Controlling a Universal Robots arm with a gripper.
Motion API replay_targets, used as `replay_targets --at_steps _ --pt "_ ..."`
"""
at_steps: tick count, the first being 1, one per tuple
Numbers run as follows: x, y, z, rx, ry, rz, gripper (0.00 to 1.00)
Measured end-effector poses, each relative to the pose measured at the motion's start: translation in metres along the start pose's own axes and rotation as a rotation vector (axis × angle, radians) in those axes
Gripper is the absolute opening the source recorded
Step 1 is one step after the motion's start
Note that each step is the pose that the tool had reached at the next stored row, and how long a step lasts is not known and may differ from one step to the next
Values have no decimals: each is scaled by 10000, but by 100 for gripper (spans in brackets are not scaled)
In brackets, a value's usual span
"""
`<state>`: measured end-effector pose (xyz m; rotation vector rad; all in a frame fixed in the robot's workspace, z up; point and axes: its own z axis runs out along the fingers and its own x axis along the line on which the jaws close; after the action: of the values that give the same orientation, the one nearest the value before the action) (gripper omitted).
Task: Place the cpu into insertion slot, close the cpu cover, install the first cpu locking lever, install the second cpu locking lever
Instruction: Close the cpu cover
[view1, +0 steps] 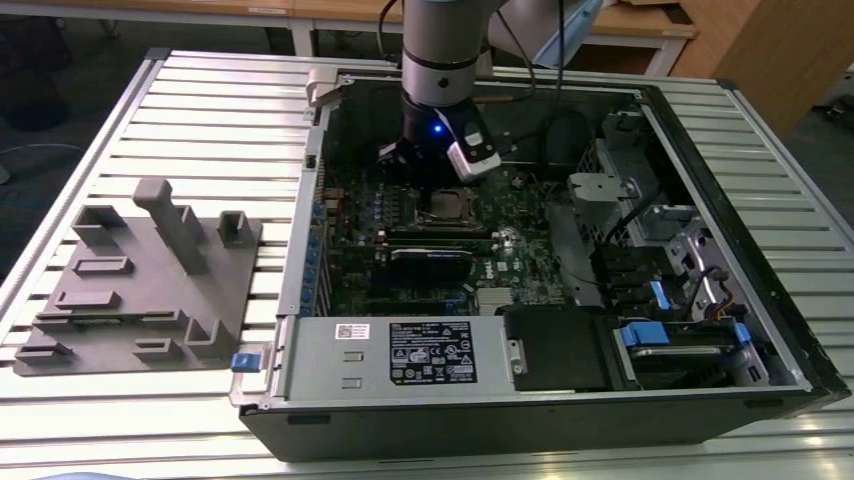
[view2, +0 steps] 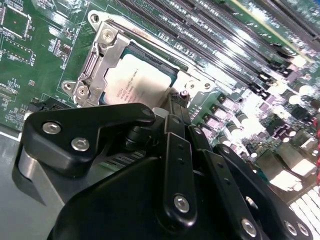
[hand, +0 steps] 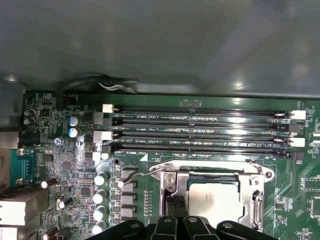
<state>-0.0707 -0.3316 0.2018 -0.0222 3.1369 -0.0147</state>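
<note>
CPU (hand: 215, 200) sits in its socket on the mobo (hand: 65, 170), dull silver top facing up, just beside the row of long black memory slots (hand: 200, 132). CPU cover (hand: 258, 207) lies down flat over it, w/ the chip top showing thru the square opening; in the second wrist view the frame's screws show at its corners. Thin wire lever (hand: 142, 174) sticks out from one socket corner twd a row of small capacitors; can't tell if it's latched. Gripper (hand: 176, 201) hangs right at the socket edge, closed, tips together w/ nothing seen btwn them, not on the chip. In the exterior view the arm reaches down into the open PC case (view1: 747, 180), which lies on a slatted table (view1: 200, 120); grey moulded fixture (view1: 134, 280) sits on the exterior view's left, well apart.
</note>
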Motion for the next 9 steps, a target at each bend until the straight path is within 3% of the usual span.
replay_targets --at_steps 6,9 --pt "0 -1 -67 2 1 0 11" --pt "-1 -2 -139 1 1 0 11"
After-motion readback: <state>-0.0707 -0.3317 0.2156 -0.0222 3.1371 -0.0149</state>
